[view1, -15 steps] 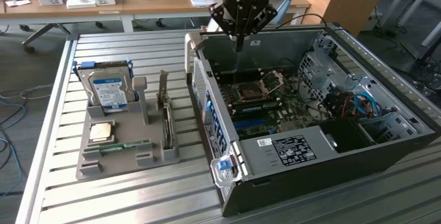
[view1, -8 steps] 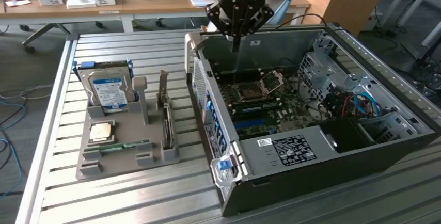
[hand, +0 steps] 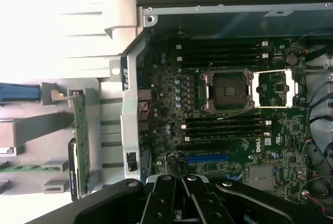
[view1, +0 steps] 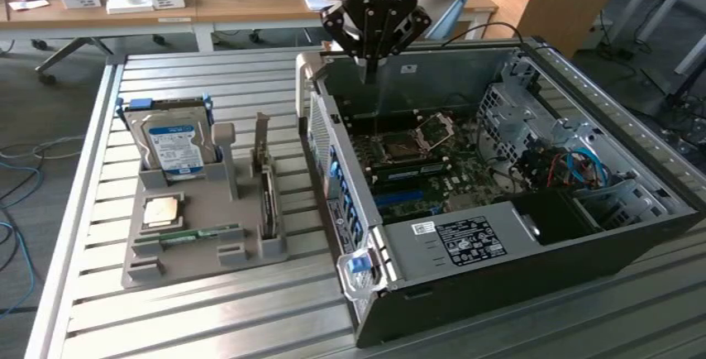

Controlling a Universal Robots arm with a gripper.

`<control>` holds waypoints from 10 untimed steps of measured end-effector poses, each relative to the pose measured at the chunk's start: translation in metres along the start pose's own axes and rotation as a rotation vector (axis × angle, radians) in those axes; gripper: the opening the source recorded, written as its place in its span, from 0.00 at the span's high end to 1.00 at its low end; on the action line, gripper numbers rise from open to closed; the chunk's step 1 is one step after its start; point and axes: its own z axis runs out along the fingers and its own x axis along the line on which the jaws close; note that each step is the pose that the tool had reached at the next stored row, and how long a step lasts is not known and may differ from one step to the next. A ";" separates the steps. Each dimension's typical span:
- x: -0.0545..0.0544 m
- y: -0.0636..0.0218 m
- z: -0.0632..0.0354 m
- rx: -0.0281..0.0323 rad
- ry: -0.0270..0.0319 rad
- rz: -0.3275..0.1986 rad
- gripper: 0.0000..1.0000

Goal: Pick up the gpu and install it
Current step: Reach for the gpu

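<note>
Closed, empty hand [view1: 371, 68] hovers above the open black computer case [view1: 464, 301]; thin tan-brown gpu card [view1: 266, 189] sits unpicked in grey holder [view1: 188, 253], centre-left.

I count one open computer case [view1: 617, 102], one grey holder [view1: 198, 253], one hard drive [view1: 174, 145], one gpu [view1: 268, 198], one memory stick [view1: 204, 233], one processor chip [view1: 162, 210], one gripper [view1: 369, 71].
</note>
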 end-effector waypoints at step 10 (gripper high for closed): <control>0.011 -0.0008 -0.0002 0.0000 0.0000 0.000 0.89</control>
